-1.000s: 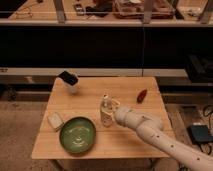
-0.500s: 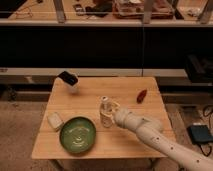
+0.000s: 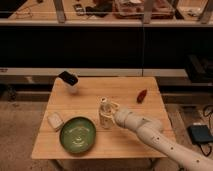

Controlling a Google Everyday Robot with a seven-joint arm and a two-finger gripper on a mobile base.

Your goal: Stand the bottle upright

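The small pale bottle [image 3: 104, 115] with a white cap stands upright near the middle of the wooden table [image 3: 125, 87], just right of the green plate [image 3: 78, 134]. My gripper [image 3: 111, 113] comes in from the lower right on a cream arm [image 3: 150, 132] and is shut on the bottle's right side. The bottle's base is at or just above the table top; I cannot tell which.
A flat white block [image 3: 55, 120] lies at the left edge beside the plate. A black and white object [image 3: 68, 80] sits at the back left corner. A small red item [image 3: 142, 95] lies at the back right. A dark counter runs behind the table.
The bottle and gripper have sunk slightly toward the table top. The bottle stays upright throughout. Nothing else has moved.
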